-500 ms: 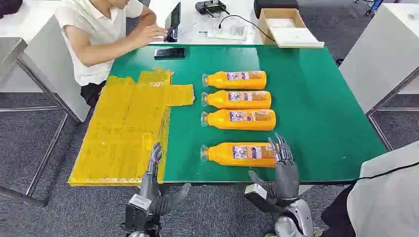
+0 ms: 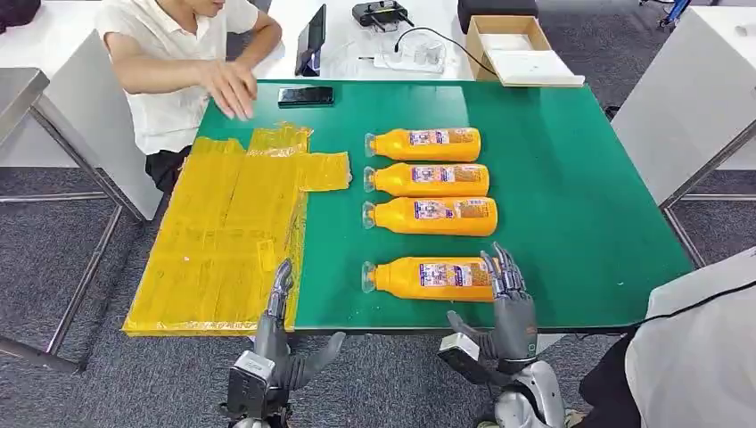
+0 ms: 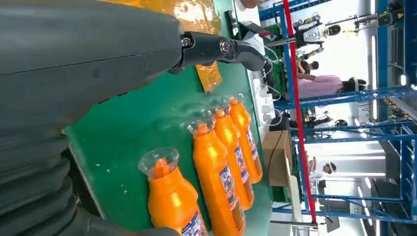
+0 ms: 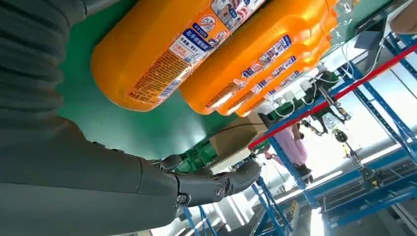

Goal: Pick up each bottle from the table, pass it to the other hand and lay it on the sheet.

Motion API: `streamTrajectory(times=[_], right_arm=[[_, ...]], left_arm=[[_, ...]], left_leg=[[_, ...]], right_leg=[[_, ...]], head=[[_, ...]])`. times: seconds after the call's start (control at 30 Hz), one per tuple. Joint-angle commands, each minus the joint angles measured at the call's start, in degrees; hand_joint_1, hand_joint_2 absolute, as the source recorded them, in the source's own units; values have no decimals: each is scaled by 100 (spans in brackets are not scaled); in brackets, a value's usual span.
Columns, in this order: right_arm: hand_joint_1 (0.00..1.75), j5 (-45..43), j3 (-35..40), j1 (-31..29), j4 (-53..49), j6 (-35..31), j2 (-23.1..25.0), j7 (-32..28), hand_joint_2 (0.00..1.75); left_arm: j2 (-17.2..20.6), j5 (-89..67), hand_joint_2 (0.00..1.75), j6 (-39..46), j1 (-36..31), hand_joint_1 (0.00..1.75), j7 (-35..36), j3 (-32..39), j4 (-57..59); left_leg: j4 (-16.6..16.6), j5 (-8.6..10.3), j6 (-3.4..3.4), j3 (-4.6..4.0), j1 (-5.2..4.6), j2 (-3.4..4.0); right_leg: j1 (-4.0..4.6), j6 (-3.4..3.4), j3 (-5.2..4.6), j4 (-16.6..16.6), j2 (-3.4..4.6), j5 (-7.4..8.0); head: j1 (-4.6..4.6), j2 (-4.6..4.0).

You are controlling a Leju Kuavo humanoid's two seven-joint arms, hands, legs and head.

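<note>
My right hand (image 2: 505,299) stands spread and empty at the base of the nearest bottle (image 2: 428,278) — placed to grasp it. My left hand (image 2: 278,332) waits empty beside the yellow sheet (image 2: 223,241) — ready to receive. All four bottles lie on the tabletop (image 2: 571,205).

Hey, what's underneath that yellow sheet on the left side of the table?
The yellow sheet lies flat on the green table and overhangs its left edge. Its folded layers hide whatever might be beneath it. No bottle rests on it.
</note>
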Motion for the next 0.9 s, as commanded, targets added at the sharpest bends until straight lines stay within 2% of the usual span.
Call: streamTrajectory(times=[0.03,0.13,0.3,0.53,0.57,0.6,0.7,0.9], right_arm=[[0,-16,159,-209,335,27,-31,17,175],[0,-16,159,-209,335,27,-31,17,175],[0,-344,142,-95,71,-197,262,-237,175],[0,-732,75,381,-374,-473,454,-507,175],[0,-23,124,236,114,-687,95,215,175],[0,1039,239,-61,423,-701,-90,598,175],[0,1129,-93,-616,1200,-737,-296,210,175],[0,1192,28,-1077,1706,-471,-354,422,175]], left_arm=[[63,38,175,9,-163,0,22,-81,314],[63,38,175,9,-163,0,22,-81,314],[47,94,175,-61,-193,0,-6,-161,467],[138,146,175,-16,-14,0,-69,-272,258],[158,7,175,45,-78,0,-64,-316,306],[105,-10,175,10,-206,0,-31,-305,425],[-4,-23,175,-128,-392,0,7,-302,698],[24,-48,175,-178,-380,0,-13,-389,739]], left_leg=[[-5,-5,-9,16,3,11],[-5,-3,-9,13,3,10],[-5,-5,-11,17,4,14],[-5,-6,-10,16,5,1],[-5,-12,-16,26,8,5],[-6,-9,-13,22,6,5],[-8,-2,-8,19,3,14],[-7,1,-4,19,-2,20]], right_leg=[[5,-10,13,-4,4,-3],[4,-10,11,-5,3,-2],[6,-12,13,-4,6,-2],[6,-11,14,-3,-6,-8],[10,-17,23,-3,-6,-13],[7,-14,18,-3,-4,-10],[5,-9,18,-13,4,2],[-1,-7,18,-11,12,6]], head=[[0,2],[-2,0],[0,0],[0,2],[0,0],[-2,2],[0,0],[2,2]])
